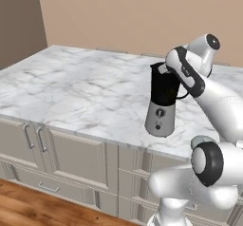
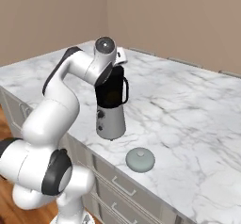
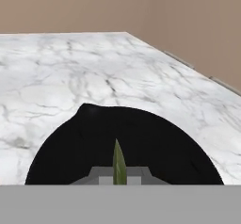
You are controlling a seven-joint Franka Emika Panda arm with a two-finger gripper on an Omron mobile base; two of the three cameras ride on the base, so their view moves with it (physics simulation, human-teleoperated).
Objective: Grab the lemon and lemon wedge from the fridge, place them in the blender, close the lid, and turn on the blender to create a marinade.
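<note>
Arm reaches up from my base, elbow bent high, and folds forward so the wrist sits right over the open mouth of the blender point(image 1: 163, 101); from the left camera the hand covers the jug's upper right rim, from the right camera it hides the jug's top edge. Through the hand camera I look down into the black jug directly beneath the pincer point(image 3: 119, 178), whose tips are clenched on a thin, pointed, yellow-green sliver, which I take for the lemon wedge point(image 3: 118, 164) seen edge-on. That sliver stands upright between the tips, above the jug's opening. I cannot make out the pincer itself from either base camera, since the wrist blocks it. The jug's inside is plain black and I cannot tell whether anything lies at the bottom. The blender stands upright on the marble tabletop point(image 2: 188, 110), straight below the pincer, near the tabletop's front edge. The lid point(image 2: 140, 160) lies flat on the tabletop, apart from the blender, lower than the pincer and to its right.
</note>
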